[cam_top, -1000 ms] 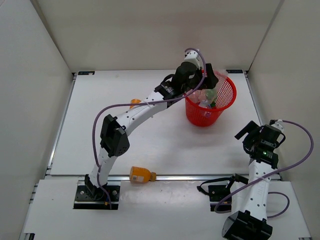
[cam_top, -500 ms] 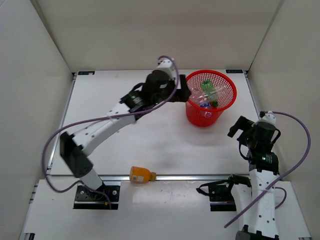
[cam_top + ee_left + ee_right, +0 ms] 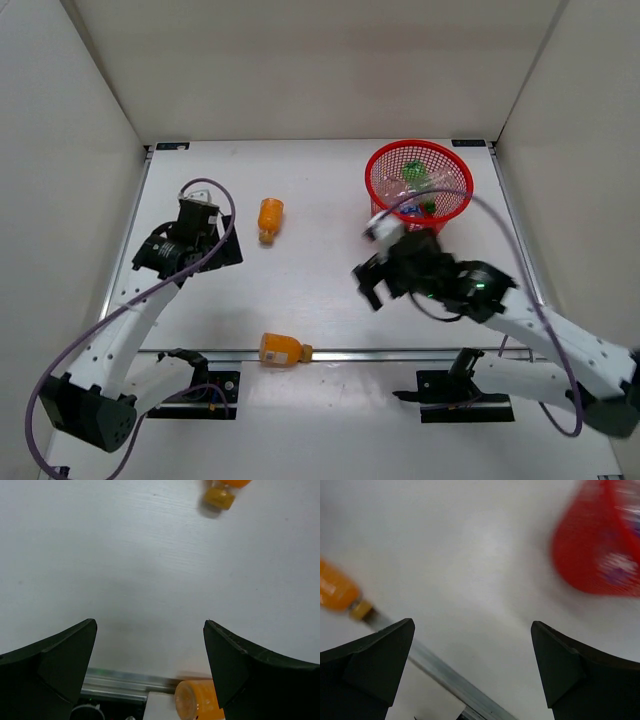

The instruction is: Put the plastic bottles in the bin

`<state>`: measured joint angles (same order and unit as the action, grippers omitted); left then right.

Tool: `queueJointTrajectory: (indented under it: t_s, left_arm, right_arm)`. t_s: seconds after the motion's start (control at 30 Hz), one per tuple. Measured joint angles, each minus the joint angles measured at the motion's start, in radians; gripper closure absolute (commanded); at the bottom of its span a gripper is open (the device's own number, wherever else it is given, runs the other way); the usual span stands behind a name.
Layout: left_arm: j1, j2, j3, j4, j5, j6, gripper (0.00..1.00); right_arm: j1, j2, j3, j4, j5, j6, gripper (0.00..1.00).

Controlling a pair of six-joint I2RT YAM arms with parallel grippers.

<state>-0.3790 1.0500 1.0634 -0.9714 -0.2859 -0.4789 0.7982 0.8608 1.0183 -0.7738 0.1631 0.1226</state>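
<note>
The red mesh bin stands at the far right of the table and holds a green bottle and clear ones. One orange bottle lies on the table left of the bin. A second orange bottle lies on the near rail. My left gripper is open and empty at the left, apart from both. Its wrist view shows the far bottle's cap and the near bottle. My right gripper is open and empty over mid-table; its blurred view shows an orange bottle and the bin.
A metal rail runs along the table's near edge, also in the right wrist view. White walls close the table at the left, back and right. The arm bases sit below the rail.
My left arm has pulled back from over the bin to the table's left side. My right arm has swung from the right edge out over mid-table. The far orange bottle now shows.
</note>
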Motion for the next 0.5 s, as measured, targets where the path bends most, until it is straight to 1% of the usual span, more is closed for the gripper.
queueJointTrajectory:
  t_s: [0.07, 0.13, 0.17, 0.27, 0.3, 0.37, 0.5]
  left_arm:
    - [0.032, -0.041, -0.01, -0.033, 0.011, 0.0, 0.02]
    - [0.05, -0.103, -0.012, -0.053, 0.015, -0.002, 0.02]
    - [0.052, -0.136, -0.012, -0.06, 0.015, -0.006, 0.02]
    - [0.052, -0.203, -0.009, -0.092, 0.013, -0.012, 0.01]
    - [0.052, -0.206, -0.003, -0.105, 0.012, -0.011, 0.01]
    - [0.053, -0.196, 0.012, -0.125, 0.005, -0.008, 0.01]
    - [0.054, -0.161, 0.043, -0.146, -0.005, 0.005, 0.02]
  right_arm:
    - [0.196, 0.115, -0.005, 0.044, -0.006, -0.065, 0.01]
    - [0.313, 0.237, -0.019, 0.101, -0.073, -0.142, 0.01]
    - [0.336, 0.276, -0.023, 0.124, -0.119, -0.167, 0.01]
    - [0.336, 0.366, -0.024, 0.231, -0.259, -0.235, 0.01]
    - [0.344, 0.384, -0.024, 0.272, -0.28, -0.256, 0.01]
    - [0.397, 0.428, -0.023, 0.351, -0.303, -0.307, 0.01]
    - [0.505, 0.566, 0.019, 0.448, -0.389, -0.385, 0.01]
